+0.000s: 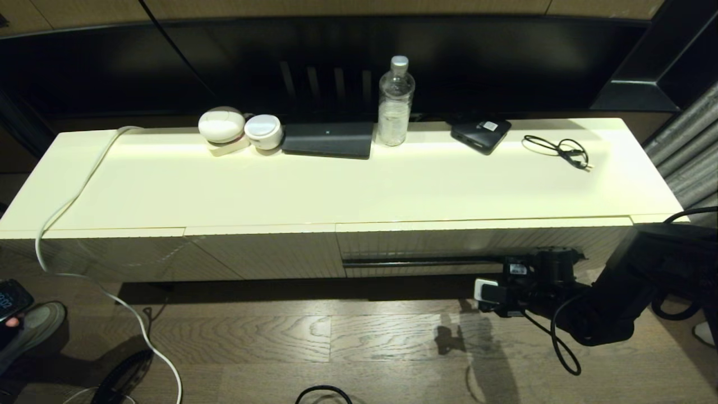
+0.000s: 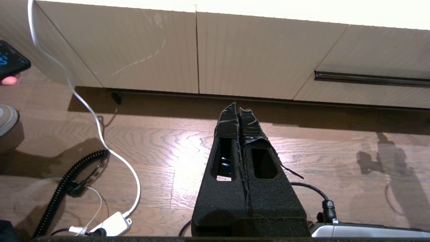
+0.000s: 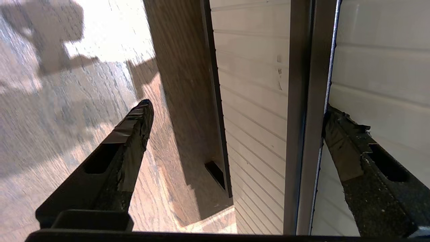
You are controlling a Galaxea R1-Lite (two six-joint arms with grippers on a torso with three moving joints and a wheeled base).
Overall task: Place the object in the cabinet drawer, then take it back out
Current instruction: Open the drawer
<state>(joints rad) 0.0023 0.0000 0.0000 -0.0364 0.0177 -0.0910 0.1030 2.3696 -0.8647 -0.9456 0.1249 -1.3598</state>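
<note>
The black folding umbrella is not in view in any frame. The cabinet drawer [image 1: 482, 240] is closed, its ribbed cream front flush with the neighbouring panels. Its long dark handle groove [image 1: 420, 261] runs across the front. My right gripper [image 1: 513, 266] is low at the groove's right end. In the right wrist view this gripper [image 3: 237, 116] is open. One finger [image 3: 339, 134] sits against the groove [image 3: 302, 101]; the other finger [image 3: 134, 124] hangs over the floor below the drawer. My left gripper [image 2: 238, 109] is shut and empty, low over the floor facing the cabinet.
On the cabinet top [image 1: 359, 185] stand a water bottle [image 1: 395, 101], a flat black box with a white label [image 1: 481, 133], a thin black cable [image 1: 561, 148], a dark slab [image 1: 328, 139] and two white round devices [image 1: 221, 124]. A white cord [image 1: 73, 202] trails to the floor. A person's shoe [image 1: 33, 322] is at far left.
</note>
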